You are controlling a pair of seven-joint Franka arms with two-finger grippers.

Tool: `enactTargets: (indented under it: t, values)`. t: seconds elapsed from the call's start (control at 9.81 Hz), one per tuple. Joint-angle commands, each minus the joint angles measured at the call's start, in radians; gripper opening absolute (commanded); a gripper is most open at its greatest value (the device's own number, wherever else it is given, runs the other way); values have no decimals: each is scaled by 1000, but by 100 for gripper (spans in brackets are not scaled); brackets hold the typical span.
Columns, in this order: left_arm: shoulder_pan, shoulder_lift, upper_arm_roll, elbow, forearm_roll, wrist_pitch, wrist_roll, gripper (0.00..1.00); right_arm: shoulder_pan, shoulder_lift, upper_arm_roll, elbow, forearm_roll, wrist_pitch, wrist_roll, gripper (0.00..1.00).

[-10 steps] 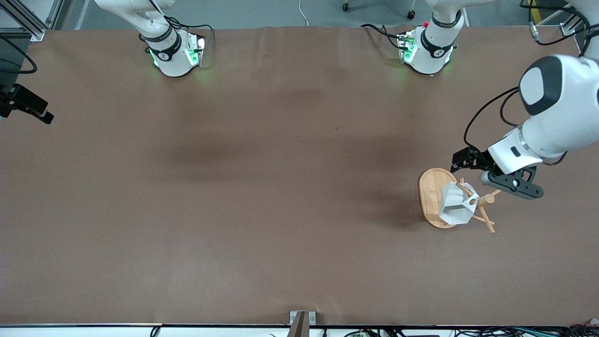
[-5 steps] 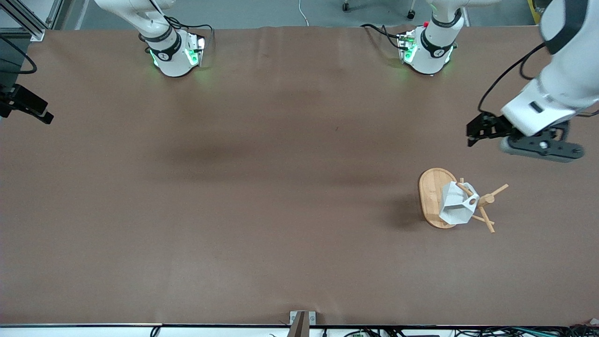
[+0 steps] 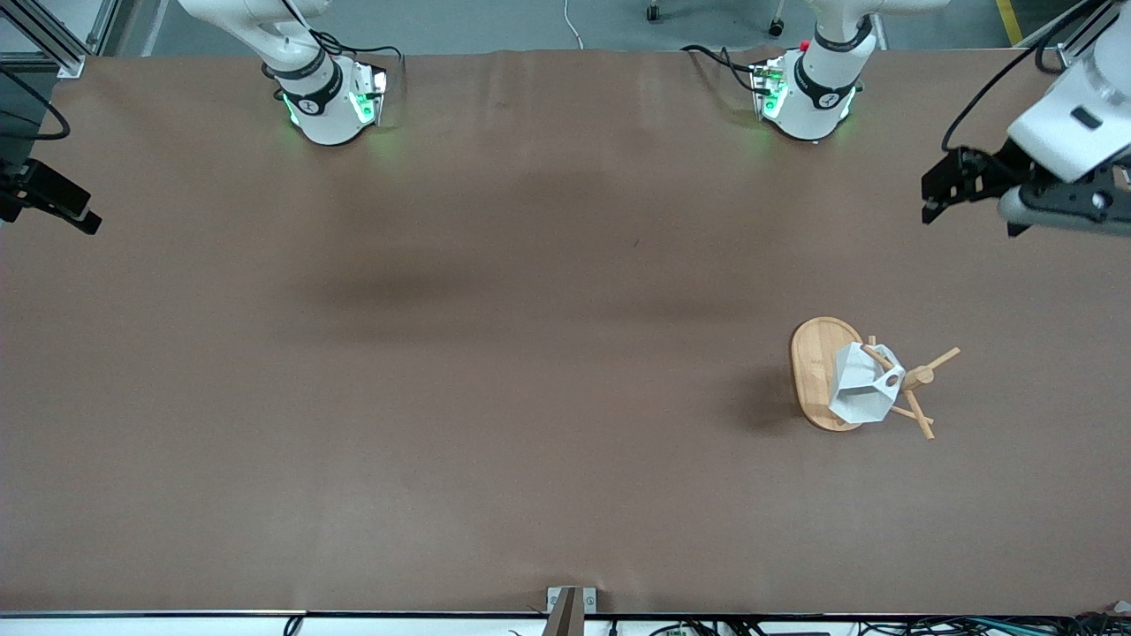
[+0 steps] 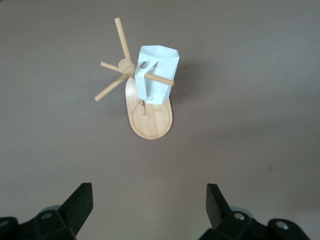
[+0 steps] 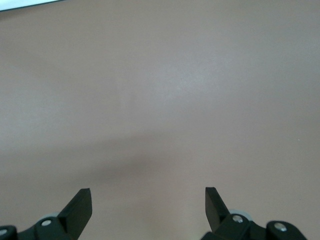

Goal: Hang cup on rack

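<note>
The white faceted cup [image 3: 855,394] hangs by its pierced handle on a peg of the bamboo rack [image 3: 813,364], which stands toward the left arm's end of the table. Both also show in the left wrist view, the cup [image 4: 160,67] on its peg above the rack's oval base [image 4: 150,122]. My left gripper [image 3: 1051,210] is up in the air over the table at the left arm's end, well apart from the rack, open and empty [image 4: 150,190]. My right gripper [image 5: 148,192] is open and empty over bare table and waits.
The brown table [image 3: 495,353] carries nothing else. The two arm bases [image 3: 331,102] [image 3: 808,97] stand along its edge farthest from the front camera. A black device [image 3: 49,199] juts in at the right arm's end.
My left gripper has drawn away from the rack, rising and moving toward the arms' bases. The cup stays hanging on its peg. The right arm has not moved.
</note>
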State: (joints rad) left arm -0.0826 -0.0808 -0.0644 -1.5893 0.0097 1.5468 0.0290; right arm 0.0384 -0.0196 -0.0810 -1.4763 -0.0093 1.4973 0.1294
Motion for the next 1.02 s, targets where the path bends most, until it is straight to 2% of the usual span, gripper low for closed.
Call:
enactTargets:
  t: [0.0, 0.41, 0.92]
  values:
    - [4, -16, 9, -58, -8, -4, -30, 100, 6, 0, 0, 5, -14, -8, -5, 100]
    - [6, 29, 9, -2, 4, -5, -14, 100, 2, 0, 0, 1, -14, -23, -7, 100]
    - [4, 30, 9, -1, 6, -8, -14, 100, 0, -2, 0, 1, -14, -19, -8, 100]
